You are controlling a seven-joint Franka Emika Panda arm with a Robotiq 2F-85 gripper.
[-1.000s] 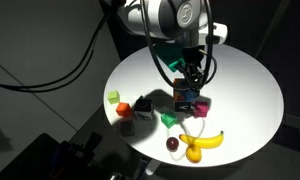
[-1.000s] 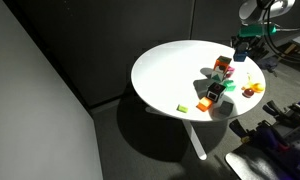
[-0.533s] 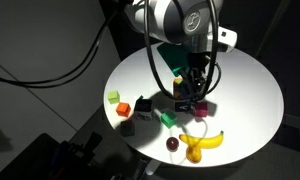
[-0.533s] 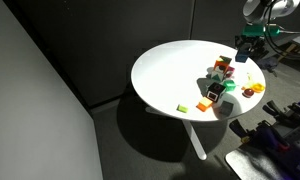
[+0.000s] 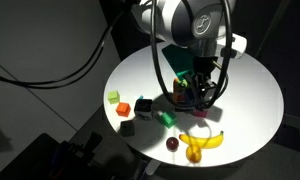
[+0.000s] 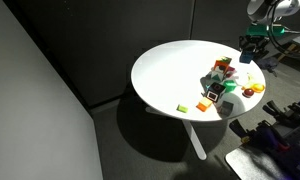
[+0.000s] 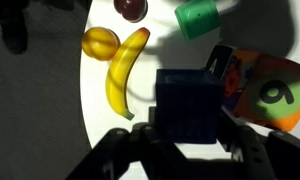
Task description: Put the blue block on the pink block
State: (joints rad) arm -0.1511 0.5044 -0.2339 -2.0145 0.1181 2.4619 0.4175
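Robotiq gripper (image 7: 187, 140), jaws clamped on the small solid-blue cube (image 7: 188, 100), sits slightly lower over the round white table (image 5: 250, 70) than a moment ago: transport begun, stacking pending.

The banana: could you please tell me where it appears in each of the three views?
Exterior view: banana at the table's near edge, below centre.
Exterior view: probably the yellow speck by the table's right edge; too small to confirm.
Wrist view: upper left.
Shared landmark: the round white table.
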